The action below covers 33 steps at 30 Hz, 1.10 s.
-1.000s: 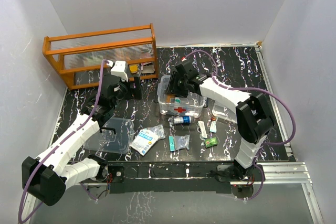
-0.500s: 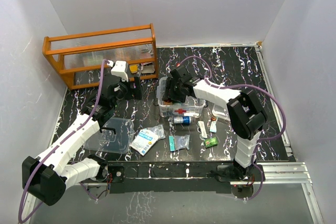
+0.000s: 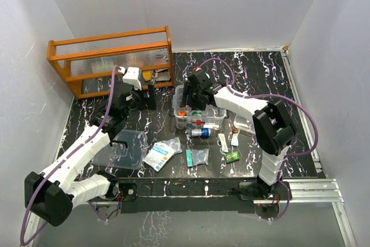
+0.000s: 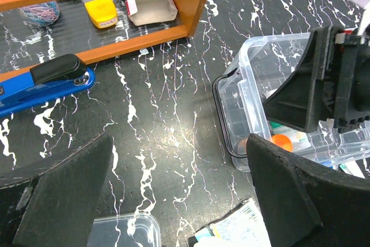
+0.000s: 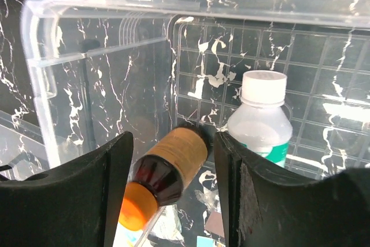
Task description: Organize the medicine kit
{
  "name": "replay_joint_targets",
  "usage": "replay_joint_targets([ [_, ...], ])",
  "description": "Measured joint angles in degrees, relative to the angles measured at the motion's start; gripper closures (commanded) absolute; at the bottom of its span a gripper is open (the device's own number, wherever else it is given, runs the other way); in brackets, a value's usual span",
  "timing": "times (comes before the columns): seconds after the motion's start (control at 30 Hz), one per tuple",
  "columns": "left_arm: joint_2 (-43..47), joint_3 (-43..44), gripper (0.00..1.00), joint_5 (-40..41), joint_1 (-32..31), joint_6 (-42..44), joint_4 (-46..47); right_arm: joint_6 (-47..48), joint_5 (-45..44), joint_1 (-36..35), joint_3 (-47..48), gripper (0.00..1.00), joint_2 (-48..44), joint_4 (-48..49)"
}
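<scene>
Kit box: the clear box (image 3: 199, 121) with the red cross is sitting open near the middle of the table (image 3: 260, 73); I am looking into it through the right wrist camera.
Lid: the clear lid (image 3: 124, 148) is lying flat on the table, well apart from the box, toward the left front.
Inside the box: a brown bottle (image 5: 167, 169) with an orange cap is lying tilted, just beside an upright white bottle (image 5: 260, 122).
Right gripper (image 5: 173, 137): it is reaching into the box with its jaws spread on either side of the brown bottle, not pinching it.
Left gripper (image 4: 176, 143): it is hovering with its jaws spread wide and nothing between them, over the table between the box and the orange rack (image 3: 110, 56).
Around: a blue stapler (image 4: 46, 85) is lying in front of the rack; packets (image 3: 161, 154) are lying in front of the box.
</scene>
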<state>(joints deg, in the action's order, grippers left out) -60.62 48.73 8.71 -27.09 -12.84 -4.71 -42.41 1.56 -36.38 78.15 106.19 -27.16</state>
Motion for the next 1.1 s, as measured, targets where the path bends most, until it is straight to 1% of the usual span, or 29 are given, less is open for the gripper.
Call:
replay_joint_targets([
  [0.1, -0.07, 0.0, 0.01, -0.02, 0.02, 0.0, -0.02, 0.35, -1.64, 0.0, -0.07, 0.45, -1.57, 0.02],
  [0.2, -0.09, 0.0, 0.01, -0.07, 0.02, 0.0, -0.02, 1.38, -1.18, 0.0, -0.04, 0.45, -2.82, 0.5],
  [0.37, -0.09, 0.0, 0.01, -0.13, 0.02, 0.0, -0.02, 5.73, 4.13, 0.0, -0.11, 0.44, -3.43, 0.83],
  [0.5, -0.09, 0.0, 0.01, -0.35, 0.02, -0.02, 0.0, 11.52, 9.6, 0.0, -2.36, 0.44, -6.91, 1.49],
  [0.67, -0.09, -0.02, 0.01, -0.68, 0.02, -0.02, 0.0, 15.74, 13.75, 0.0, -2.91, 0.49, -9.75, 1.51],
  [0.77, -0.09, -0.02, 0.01, -0.79, 0.02, -0.09, 0.0, 17.07, 14.71, 0.0, -2.89, 0.56, -9.38, 0.68],
  [0.83, -0.09, -0.04, 0.01, -0.81, 0.02, -0.15, 0.0, 17.75, 14.88, 0.0, -2.89, 0.58, -8.81, -0.13],
  [0.97, -0.09, -0.09, 0.01, -0.83, 0.02, -0.2, 0.0, 18.73, 14.88, 0.0, -2.51, 0.58, -7.26, -1.92],
  [1.1, -0.09, -0.09, 0.01, -0.85, 0.02, -0.2, 0.04, 19.78, 14.97, 0.0, -1.36, 0.56, -5.46, -2.71],
])
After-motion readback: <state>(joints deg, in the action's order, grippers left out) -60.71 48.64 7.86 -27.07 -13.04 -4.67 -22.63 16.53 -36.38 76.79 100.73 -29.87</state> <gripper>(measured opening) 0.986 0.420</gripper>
